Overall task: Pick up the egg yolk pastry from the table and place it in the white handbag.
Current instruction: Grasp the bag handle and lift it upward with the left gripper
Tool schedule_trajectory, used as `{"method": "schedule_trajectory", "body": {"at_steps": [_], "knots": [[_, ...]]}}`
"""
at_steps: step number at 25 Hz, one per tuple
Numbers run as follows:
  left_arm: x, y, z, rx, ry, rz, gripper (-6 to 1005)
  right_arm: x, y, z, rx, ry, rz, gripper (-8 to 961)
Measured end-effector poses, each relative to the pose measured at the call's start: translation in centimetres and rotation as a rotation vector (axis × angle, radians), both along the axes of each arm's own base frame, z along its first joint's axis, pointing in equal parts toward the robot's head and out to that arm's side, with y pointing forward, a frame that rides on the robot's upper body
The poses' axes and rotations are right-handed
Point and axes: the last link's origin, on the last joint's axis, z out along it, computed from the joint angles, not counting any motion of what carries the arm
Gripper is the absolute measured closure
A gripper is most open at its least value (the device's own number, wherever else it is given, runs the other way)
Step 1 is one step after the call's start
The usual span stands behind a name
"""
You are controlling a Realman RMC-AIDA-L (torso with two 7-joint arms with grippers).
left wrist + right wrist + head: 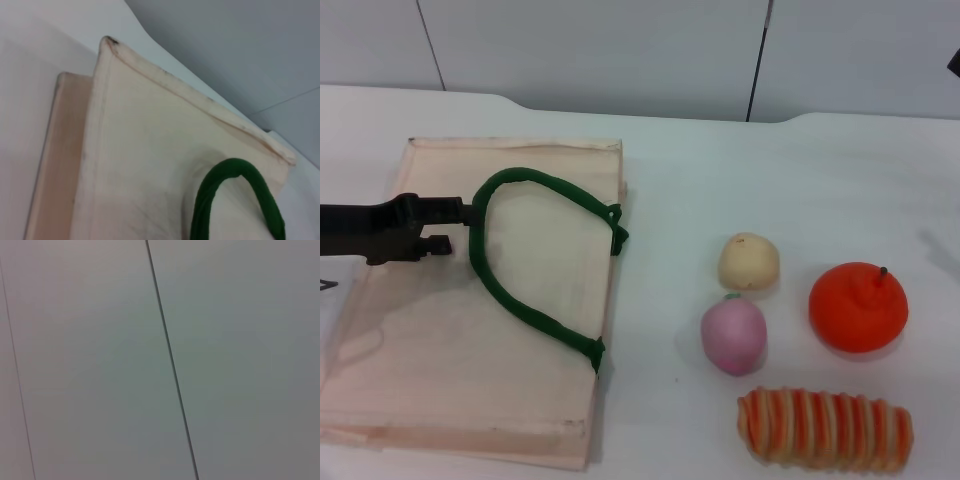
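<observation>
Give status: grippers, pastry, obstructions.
Left gripper at the handbag's green handle, grip unclear. Right gripper unseen. Egg yolk pastry on table, just behind pink fruit.

The left claw (455, 225) is matte black, slim and blocky, on a dark tubular arm.

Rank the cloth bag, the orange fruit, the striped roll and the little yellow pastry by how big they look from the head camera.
1. white handbag, by far largest
2. striped roll
3. orange fruit, close to the roll
4. egg yolk pastry, smallest
</observation>
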Motion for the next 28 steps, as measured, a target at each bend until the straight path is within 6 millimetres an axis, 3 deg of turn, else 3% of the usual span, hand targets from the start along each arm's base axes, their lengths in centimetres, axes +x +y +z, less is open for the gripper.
{"method": "schedule_trajectory", "body": {"at_steps": [18,28], "knots": [[1.4,3.1,-1.6,-0.114,0.161,0.001,324,-0.1,0.0,-0.1,0.004,0.01,-0.003,114],[1.6,3.7,-2.0,-0.144,0.209,0.012,348,-0.2,0.0,-0.2,0.007,0.017,-0.002,116]]}}
